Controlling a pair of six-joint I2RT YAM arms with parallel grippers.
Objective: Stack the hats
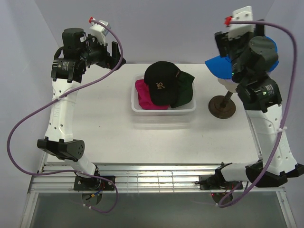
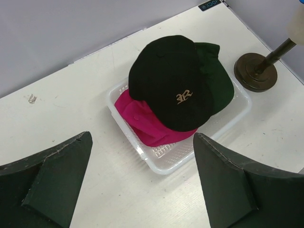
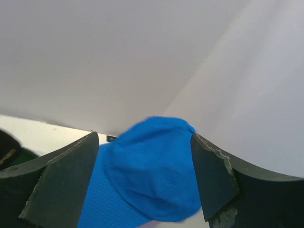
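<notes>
Left gripper [image 2: 142, 137]: fingers spread full, nothing between. Held high over the far left corner of the table [image 1: 95, 118], aimed down at the white basket [image 2: 164, 164].

Right gripper [image 3: 145, 142]: fingers apart, the blue cap [image 3: 152, 166] beyond the fingertips, not between them. No pinch visible. Fabric close to the right finger, contact not certain from the wrist view.

Blue cap: up on the mannequin head [image 2: 297, 24], over the brown stand [image 1: 222, 105] at the right of the table. Head mostly hidden by cap and arm. Pale edge under the brim; head or another cap, cannot tell.

Black cap [image 1: 161, 83]: top of the pile in the basket, gold emblem up. Magenta cap [image 1: 145, 97] beneath it at left. Dark green cap [image 1: 184, 92] beneath it at right, partly over the basket rim.

Judged stage: blue cap seated on the head, three caps waiting in the basket.

Risks from here:
- Pulling the right fingers away too low: crown fabric snagged, blue cap dragged askew or off.
- Sideways nudge from the right wrist: narrow, top-heavy stand tipped over.
- Grabbing the black cap by its soft crown: fabric collapsing in the grip, or the magenta or green cap lifted along with it, or the light basket dragged.
- Setting more caps on a rounded top: stack sliding off if crowns and brims are misaligned.
</notes>
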